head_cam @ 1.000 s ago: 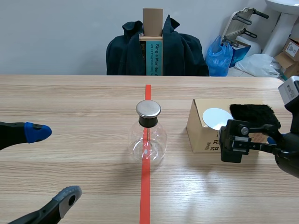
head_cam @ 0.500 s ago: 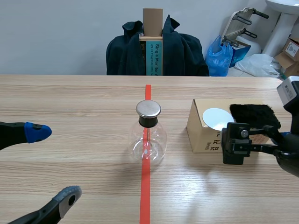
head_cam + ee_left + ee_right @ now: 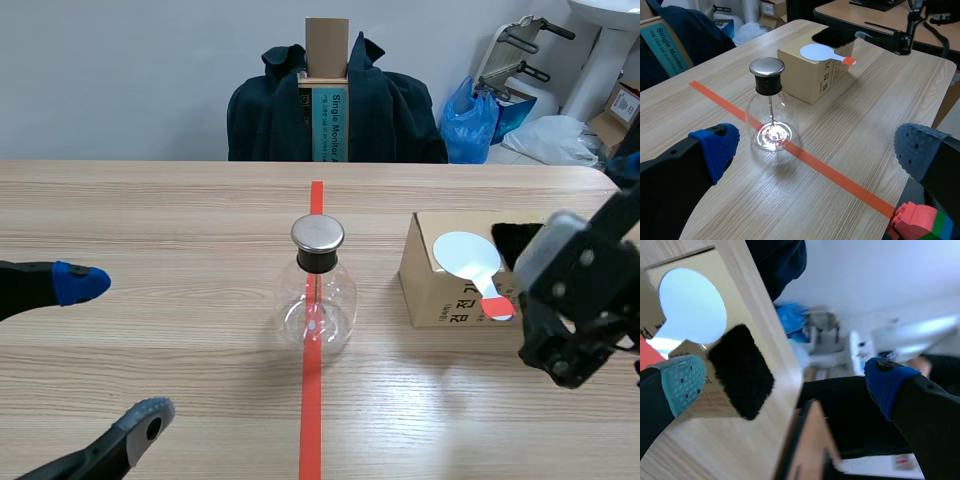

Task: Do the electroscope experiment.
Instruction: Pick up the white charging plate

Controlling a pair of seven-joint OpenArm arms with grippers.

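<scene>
One white paddle [image 3: 468, 258] lies on the box [image 3: 428, 292] beside the right tool [image 3: 785, 381].

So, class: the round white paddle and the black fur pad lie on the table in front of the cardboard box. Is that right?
Not quite. The round white paddle and the black fur pad lie on top of the cardboard box, not on the table in front of it. The left wrist view shows this.
</scene>
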